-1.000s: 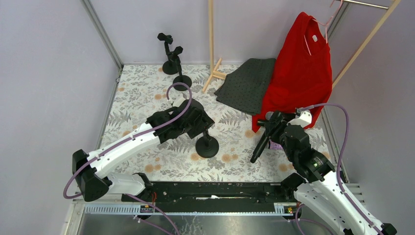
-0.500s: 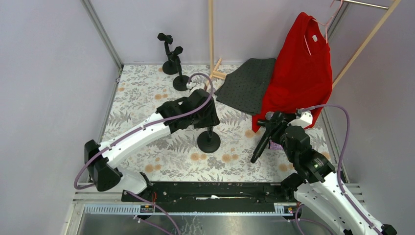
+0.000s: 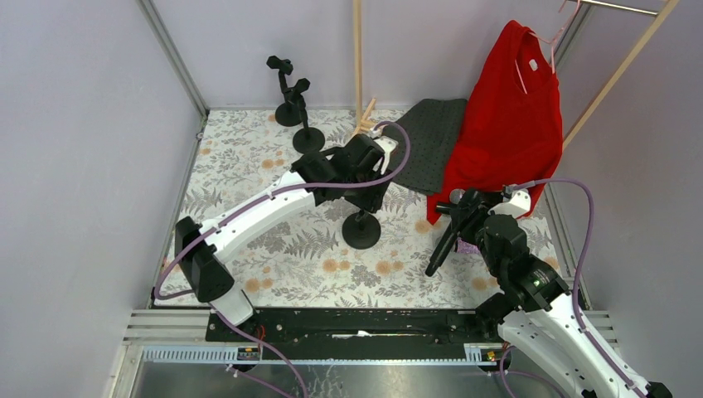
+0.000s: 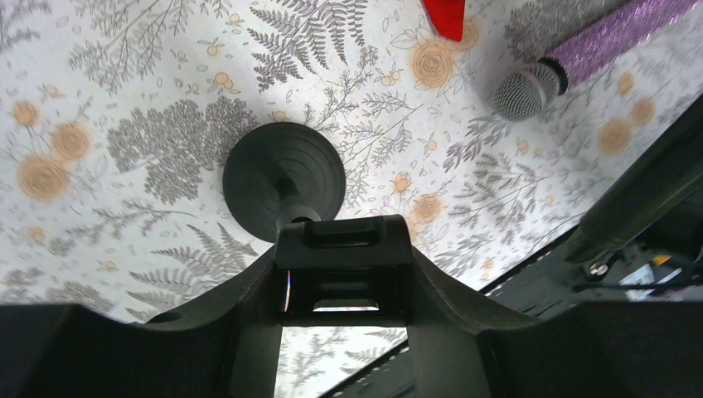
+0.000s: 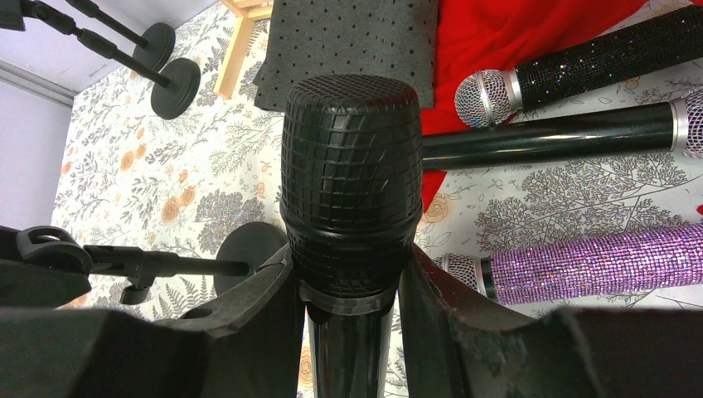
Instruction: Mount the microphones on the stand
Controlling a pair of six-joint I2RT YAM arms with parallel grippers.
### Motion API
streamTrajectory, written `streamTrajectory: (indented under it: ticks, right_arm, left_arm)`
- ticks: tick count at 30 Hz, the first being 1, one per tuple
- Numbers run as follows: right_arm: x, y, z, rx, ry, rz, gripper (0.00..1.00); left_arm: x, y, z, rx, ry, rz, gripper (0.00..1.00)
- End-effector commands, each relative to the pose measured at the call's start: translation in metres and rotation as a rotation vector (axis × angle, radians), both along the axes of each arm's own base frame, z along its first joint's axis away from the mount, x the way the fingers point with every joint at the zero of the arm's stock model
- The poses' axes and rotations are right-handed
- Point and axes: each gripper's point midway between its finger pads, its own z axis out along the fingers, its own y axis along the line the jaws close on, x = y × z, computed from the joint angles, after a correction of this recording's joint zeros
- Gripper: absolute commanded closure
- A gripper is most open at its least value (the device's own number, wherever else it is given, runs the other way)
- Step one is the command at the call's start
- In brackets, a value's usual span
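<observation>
l gripper (image 4: 344, 259) clamped on the stand (image 4: 273, 166) clip, r gripper (image 5: 349, 269) hugging a black mic (image 5: 351, 149). next imo: line mic w/ clip, push in.

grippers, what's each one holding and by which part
Right gripper: a black microphone, pinched on the body just below its mesh head. Left gripper: the stand, by the clip at its top.

Bright, even overhead light; the stand (image 4: 283, 178) casts only a faint shadow (wrist views blur nearest the lens)
</observation>
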Motion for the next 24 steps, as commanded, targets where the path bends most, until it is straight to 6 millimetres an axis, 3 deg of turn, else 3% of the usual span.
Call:
streamTrajectory:
  ticks: [1, 7, 18, 24]
  right_arm:
    - [0.002, -0.006, 0.008, -0.019, -0.026, -0.028, 0.95]
    - [0.003, -0.005, 0.009, -0.016, -0.027, -0.023, 0.95]
    - [0.003, -0.005, 0.007, -0.023, -0.024, -0.021, 0.95]
    - [0.002, -0.004, 0.004, -0.011, -0.018, -0.019, 0.95]
  left_arm:
    - [0.001, -0.010, 0.015, 0.027, -0.059, -0.191, 0.51]
    - [0.005, -0.019, 0.043, -0.016, -0.108, -0.279, 0.47]
    - [-0.012, -0.029, 0.058, -0.102, -0.020, -0.407, 0.49]
    - [-0.023, -0.027, 0.046, -0.109, 0.033, -0.443, 0.48]
